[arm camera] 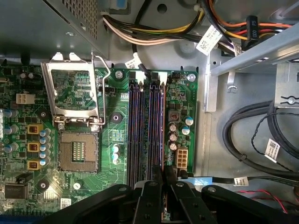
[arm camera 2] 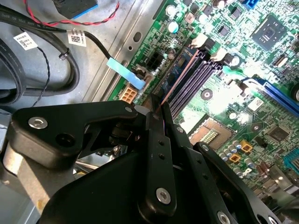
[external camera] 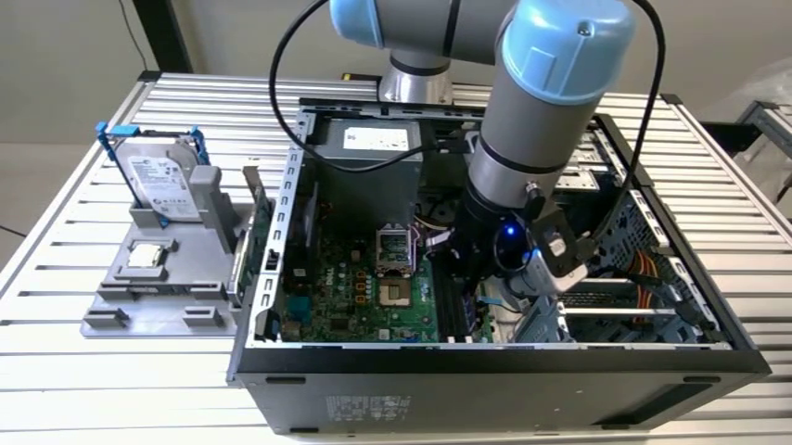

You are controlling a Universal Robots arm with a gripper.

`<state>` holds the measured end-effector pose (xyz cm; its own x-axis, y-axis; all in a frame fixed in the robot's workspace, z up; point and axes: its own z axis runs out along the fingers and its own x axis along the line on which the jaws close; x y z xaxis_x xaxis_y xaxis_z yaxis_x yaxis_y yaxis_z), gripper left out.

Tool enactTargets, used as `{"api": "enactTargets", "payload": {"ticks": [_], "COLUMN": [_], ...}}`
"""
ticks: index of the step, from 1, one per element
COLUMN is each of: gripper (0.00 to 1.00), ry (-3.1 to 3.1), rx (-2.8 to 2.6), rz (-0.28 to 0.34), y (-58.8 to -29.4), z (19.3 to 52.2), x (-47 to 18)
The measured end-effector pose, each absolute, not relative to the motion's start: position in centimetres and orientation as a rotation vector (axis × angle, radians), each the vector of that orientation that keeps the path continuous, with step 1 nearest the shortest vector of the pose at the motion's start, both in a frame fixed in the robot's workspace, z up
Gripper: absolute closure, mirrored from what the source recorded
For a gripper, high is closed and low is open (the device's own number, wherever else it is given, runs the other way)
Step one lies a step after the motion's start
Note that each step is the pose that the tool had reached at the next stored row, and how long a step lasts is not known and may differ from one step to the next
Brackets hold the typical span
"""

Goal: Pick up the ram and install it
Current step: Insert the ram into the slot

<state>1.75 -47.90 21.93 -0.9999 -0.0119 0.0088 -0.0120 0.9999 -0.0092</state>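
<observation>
I have the gripper point(arm camera 2: 158, 116) closed on the ram point(arm camera 2: 180, 74), its fingers point(arm camera: 152, 186) pinching the thin stick edge-on at one end so the board stays upright and parallel to the memory slots point(arm camera: 145, 126). In both wrist views the ram sits in line with the slot row on the motherboard point(arm camera: 112, 135), beside the open processor socket point(arm camera: 77, 149); I cannot tell whether it is fully seated. In the exterior view the arm point(external camera: 544, 120) reaches steeply down into the open computer case point(external camera: 495, 366), wrist low over the board. The hard drive point(external camera: 161, 181) stands in its holder outside the case.
</observation>
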Motion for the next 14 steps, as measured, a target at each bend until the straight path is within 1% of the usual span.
{"api": "enactTargets", "payload": {"ticks": [14], "gripper": [1.00], "ry": [-3.133], "rx": [0.018], "rz": [0.044], "y": [-47.52], "z": [22.18], "x": [1.70]}}
